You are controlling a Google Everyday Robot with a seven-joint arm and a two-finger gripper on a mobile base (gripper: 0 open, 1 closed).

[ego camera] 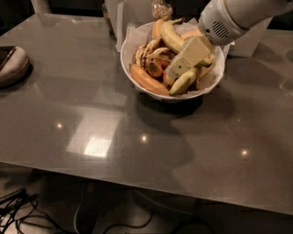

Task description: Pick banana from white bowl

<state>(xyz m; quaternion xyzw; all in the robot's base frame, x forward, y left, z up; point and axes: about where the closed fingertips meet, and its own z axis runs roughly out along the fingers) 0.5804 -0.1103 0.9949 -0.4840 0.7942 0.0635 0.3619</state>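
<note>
The white bowl [132, 43], lined with crinkled white paper, stands at the back middle of the grey table. The long pale yellow-green banana [170, 35] lies on top of the pile at the back of the bowl. Below it are a shorter yellow-green banana [185, 82], an orange banana [146, 80] along the front rim, and brown-spotted bananas [149, 52] on the left. My gripper [176, 71] reaches in from the upper right, down among the fruit. It sits just in front of the long banana and above the shorter one.
A round grey object [11, 66] with a dark item on it lies at the table's left edge. White containers [126, 18], a jar [161, 8] and a white box [249, 41] stand behind the bowl. Cables [18, 210] lie on the floor.
</note>
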